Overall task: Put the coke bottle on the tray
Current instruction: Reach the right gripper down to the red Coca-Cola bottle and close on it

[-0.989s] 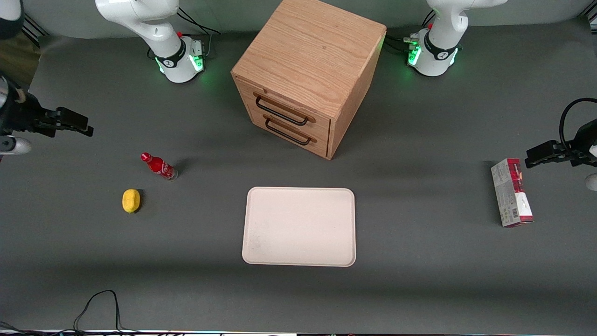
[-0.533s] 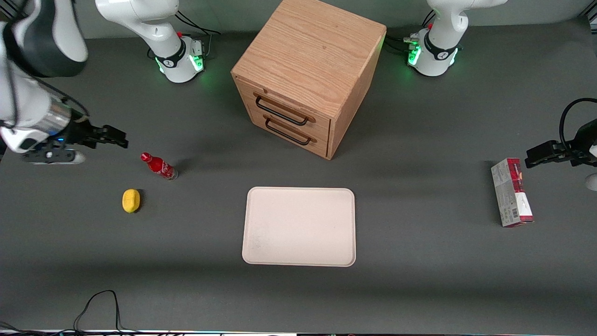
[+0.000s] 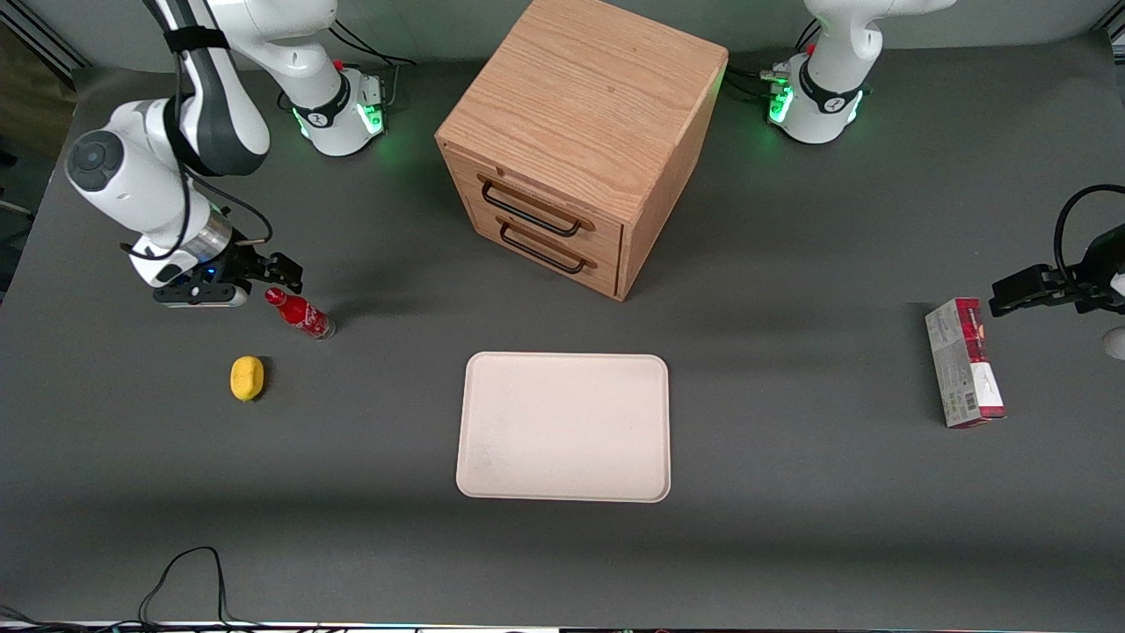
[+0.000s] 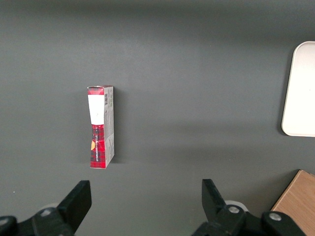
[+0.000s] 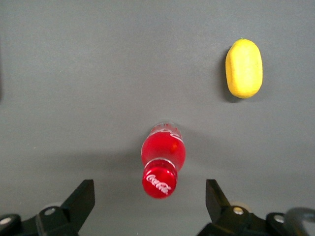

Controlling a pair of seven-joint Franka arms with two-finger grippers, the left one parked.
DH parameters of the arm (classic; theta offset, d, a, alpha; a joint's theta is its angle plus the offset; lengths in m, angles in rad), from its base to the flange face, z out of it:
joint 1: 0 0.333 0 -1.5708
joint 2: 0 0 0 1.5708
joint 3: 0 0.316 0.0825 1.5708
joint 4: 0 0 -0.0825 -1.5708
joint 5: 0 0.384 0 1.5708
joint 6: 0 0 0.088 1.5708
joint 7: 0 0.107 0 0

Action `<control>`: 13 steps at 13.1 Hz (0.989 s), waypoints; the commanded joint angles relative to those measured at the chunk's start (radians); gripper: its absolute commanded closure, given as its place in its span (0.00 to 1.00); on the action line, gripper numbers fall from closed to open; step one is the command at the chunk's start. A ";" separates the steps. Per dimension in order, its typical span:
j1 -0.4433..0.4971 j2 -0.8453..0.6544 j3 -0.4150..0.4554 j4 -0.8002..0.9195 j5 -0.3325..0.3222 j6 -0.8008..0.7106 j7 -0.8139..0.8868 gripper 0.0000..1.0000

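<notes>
The coke bottle (image 3: 300,313) is a small red bottle with a red cap, standing upright on the dark table toward the working arm's end. In the right wrist view I look down on the coke bottle (image 5: 162,162), its cap with white script between my two spread fingers. My gripper (image 3: 279,274) is open and hovers just above the bottle's cap, touching nothing; in the right wrist view the gripper (image 5: 150,202) shows its fingertips (image 5: 83,194) wide apart. The cream tray (image 3: 563,426) lies flat near the table's middle, nearer the front camera than the cabinet; it carries nothing.
A yellow lemon-like object (image 3: 247,378) lies beside the bottle, nearer the front camera; it also shows in the right wrist view (image 5: 243,69). A wooden drawer cabinet (image 3: 576,141) stands above the tray. A red-and-grey carton (image 3: 964,362) lies toward the parked arm's end.
My gripper has swung in from the table's edge toward the bottle and now hovers over its cap. The bottle, the tray and the rest have not moved.
</notes>
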 commanded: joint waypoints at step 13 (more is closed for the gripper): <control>0.007 0.090 0.001 -0.007 -0.013 0.076 0.008 1.00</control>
